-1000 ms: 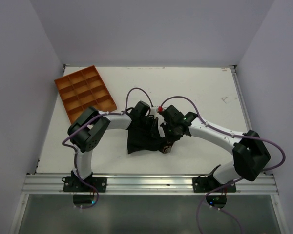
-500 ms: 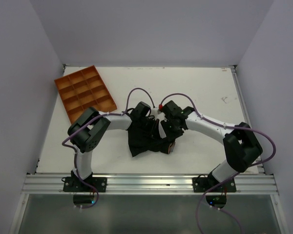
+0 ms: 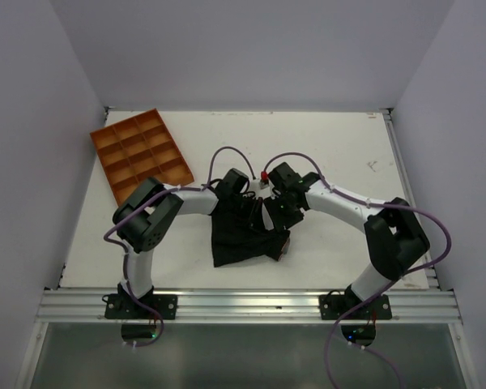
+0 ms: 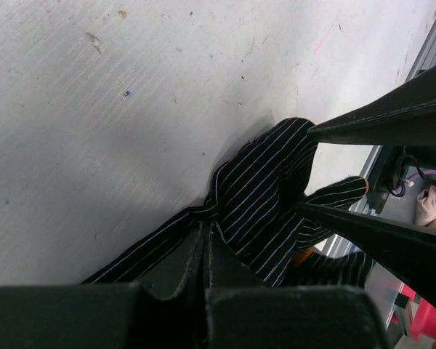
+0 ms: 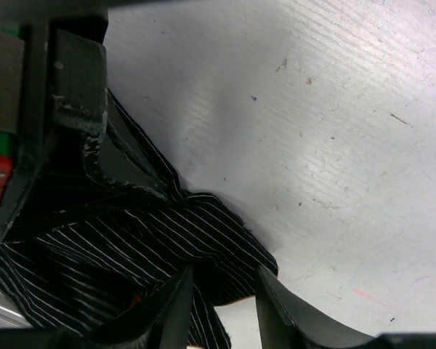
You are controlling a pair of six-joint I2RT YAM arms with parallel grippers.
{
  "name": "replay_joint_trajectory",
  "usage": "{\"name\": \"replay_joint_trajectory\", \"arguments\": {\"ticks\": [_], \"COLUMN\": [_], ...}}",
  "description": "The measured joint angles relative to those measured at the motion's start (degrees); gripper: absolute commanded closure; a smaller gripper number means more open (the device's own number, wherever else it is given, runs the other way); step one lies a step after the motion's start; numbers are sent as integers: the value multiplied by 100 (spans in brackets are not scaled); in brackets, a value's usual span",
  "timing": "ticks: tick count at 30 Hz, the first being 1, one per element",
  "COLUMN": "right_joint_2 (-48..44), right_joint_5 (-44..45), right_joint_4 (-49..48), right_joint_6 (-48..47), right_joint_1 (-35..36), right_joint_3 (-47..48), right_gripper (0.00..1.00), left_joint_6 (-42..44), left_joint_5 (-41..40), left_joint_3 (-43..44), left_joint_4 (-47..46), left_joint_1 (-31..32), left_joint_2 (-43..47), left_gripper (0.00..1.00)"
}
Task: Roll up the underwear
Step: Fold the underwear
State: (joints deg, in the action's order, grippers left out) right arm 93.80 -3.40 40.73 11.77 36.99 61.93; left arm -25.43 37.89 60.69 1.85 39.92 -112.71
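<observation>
Pinches the underwear [image 4: 258, 193] in the left gripper [image 4: 206, 227], fingers pressed tight together with no gap, folds of cloth drawn in to the tips. Reaches with that arm from the left, low over the white table [image 3: 340, 154], to about the middle of it.

Holds the right gripper [image 5: 225, 280] spread, just right of the left one, its two fingers [image 5: 276, 309] well apart and pointing at the garment. Straddles a raised fold of cloth there without closing on it. Seen from above, sets both grippers nearly tip to tip at the far side of the garment.

Has the underwear crumpled, neither flat nor a tidy roll. Shows black cloth with thin pale pinstripes, humped up by the grippers and spreading from them toward the near edge of the table, a little left of centre. Shows a glimpse of reddish-orange at the garment's right near side, mostly hidden under a fold. Cannot tell from any view whether a roll is started inside the bunch.

Stands an orange compartment tray [image 3: 142, 154] at the far left of the table, well apart from the garment and from both grippers. Has a silver rail [image 3: 251, 304] along the near edge, with both arm bases bolted to it, left and right.
</observation>
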Motion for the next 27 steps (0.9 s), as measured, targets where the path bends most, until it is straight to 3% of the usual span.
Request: {"name": "replay_joint_trajectory", "arguments": {"ticks": [18,20,27], "right_joint_2": [184,175,-92], "right_joint_5": [-365,-472,-656], "right_joint_4": [-396,-518,-688], "right_joint_6": [234,332,706], "right_joint_1": [-243,-245,-221], "right_joint_3": [-286,-385,-807], "right_gripper": [65,65,59], "left_joint_6": [-74,-81,24], "left_joint_5": [17,-72,-1458], "left_joint_3": [927,984,1290], "left_joint_4": [1156,1257,1766], "left_joint_1": [-37,-37,-92], "left_joint_2": [-422,-422,-7], "left_gripper": [84,79,70]}}
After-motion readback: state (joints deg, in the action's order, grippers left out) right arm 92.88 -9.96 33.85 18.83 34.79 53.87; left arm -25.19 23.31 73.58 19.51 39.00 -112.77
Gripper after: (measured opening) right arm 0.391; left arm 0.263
